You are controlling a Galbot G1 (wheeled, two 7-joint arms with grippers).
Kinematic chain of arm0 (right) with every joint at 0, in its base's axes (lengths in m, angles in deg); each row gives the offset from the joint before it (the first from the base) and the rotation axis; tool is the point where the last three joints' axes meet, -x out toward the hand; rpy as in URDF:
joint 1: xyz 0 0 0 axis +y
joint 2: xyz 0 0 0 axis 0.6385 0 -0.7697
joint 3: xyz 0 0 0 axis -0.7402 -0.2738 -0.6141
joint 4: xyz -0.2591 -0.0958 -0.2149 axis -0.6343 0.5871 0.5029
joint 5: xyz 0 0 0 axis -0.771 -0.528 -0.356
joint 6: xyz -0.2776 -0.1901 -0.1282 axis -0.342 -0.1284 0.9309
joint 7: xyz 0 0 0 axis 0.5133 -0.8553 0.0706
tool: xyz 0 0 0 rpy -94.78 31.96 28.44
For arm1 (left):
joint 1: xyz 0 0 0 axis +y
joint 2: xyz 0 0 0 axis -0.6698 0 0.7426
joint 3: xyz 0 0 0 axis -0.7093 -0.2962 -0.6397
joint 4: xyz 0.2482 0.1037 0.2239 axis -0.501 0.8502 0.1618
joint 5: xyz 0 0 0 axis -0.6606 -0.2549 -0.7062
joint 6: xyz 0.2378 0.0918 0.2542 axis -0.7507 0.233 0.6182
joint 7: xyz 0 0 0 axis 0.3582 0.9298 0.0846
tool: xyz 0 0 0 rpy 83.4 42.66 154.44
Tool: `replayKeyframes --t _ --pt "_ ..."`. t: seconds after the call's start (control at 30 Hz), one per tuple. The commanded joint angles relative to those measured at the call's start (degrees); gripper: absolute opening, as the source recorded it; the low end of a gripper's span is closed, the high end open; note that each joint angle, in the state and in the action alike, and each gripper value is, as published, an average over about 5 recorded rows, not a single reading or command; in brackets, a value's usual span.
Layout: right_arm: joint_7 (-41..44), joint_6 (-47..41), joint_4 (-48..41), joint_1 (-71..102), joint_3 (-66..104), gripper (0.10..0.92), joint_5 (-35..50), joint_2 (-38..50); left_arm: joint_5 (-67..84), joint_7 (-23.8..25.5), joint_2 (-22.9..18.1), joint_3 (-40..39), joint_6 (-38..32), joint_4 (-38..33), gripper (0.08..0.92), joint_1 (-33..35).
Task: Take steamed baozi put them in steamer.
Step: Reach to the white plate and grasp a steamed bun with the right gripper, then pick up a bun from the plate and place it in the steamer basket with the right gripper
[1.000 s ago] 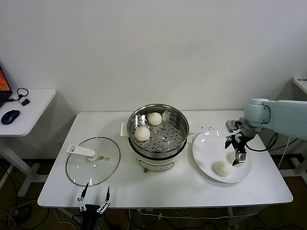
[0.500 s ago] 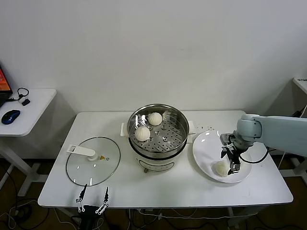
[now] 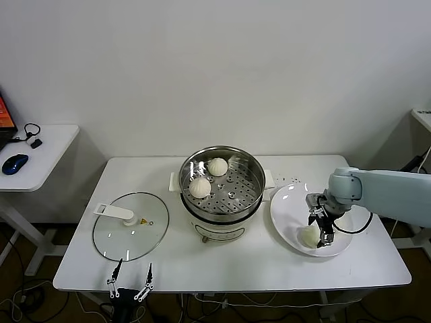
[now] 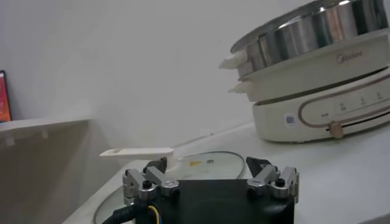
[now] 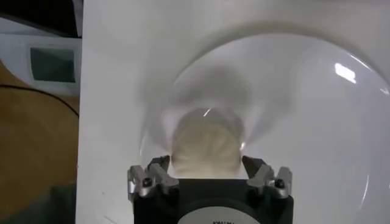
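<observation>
Writing first: the left wrist view shows a grey brand mark on the cream base of the round shiny stainless-steel steamer (image 4: 317, 67) — it seems to read "Midea", not sharp enough to be sure. Below it sit a small square label, faint control marks and a round knob. The round glass lid with white handle (image 3: 130, 225) carries a small yellow warning triangle near its centre.

Two small white pleated baozi lie on the perforated tray inside the steamer (image 3: 221, 180): one toward the back (image 3: 217, 166), one at the robot's-left part of the tray (image 3: 200, 188). The rest of the tray is bare.

A third pleated cream baozi (image 3: 308, 235) lies on the flat white plate (image 3: 289, 205), in the plate's near part, close to its front rim. The right pincer (image 3: 320, 234) is down over it; in the right wrist view the fingers (image 5: 153, 176) stand on either side of the bun (image 5: 204, 149), jaws apart w/ the bun between them (contact can't be told).

The plate lies just beside the steamer's base, its near rim not far from the white surface's (image 3: 81, 266) front edge; the lid lies apart from the steamer on the other side. The left pincer (image 3: 133, 281) hangs open at the front edge — just in front of the lid.
</observation>
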Motion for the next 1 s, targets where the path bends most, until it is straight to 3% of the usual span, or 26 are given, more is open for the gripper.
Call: replayKeyframes --t 0.03,0.4,0.7,1.0 --pt "-0.48 -0.16 -0.33 1.34 1.07 0.718 -1.19 0.10 -0.03 0.00 -0.06 0.04 -0.06 -0.19 0.823 0.07" --pt "0.28 2.01 3.98 -10.33 -5.14 0.604 -0.70 -0.06 -0.22 0.04 -0.01 -0.25 0.06 -0.77 0.823 0.28" --pt "6.50 14.03 9.10 -37.18 -20.49 0.611 7.06 -5.89 -0.38 0.09 0.40 -0.52 0.17 -0.88 0.823 0.40" --pt "12.66 25.97 6.86 -45.95 -16.86 0.664 8.64 -12.81 -0.62 0.09 0.43 -1.17 0.20 -1.24 0.823 0.42"
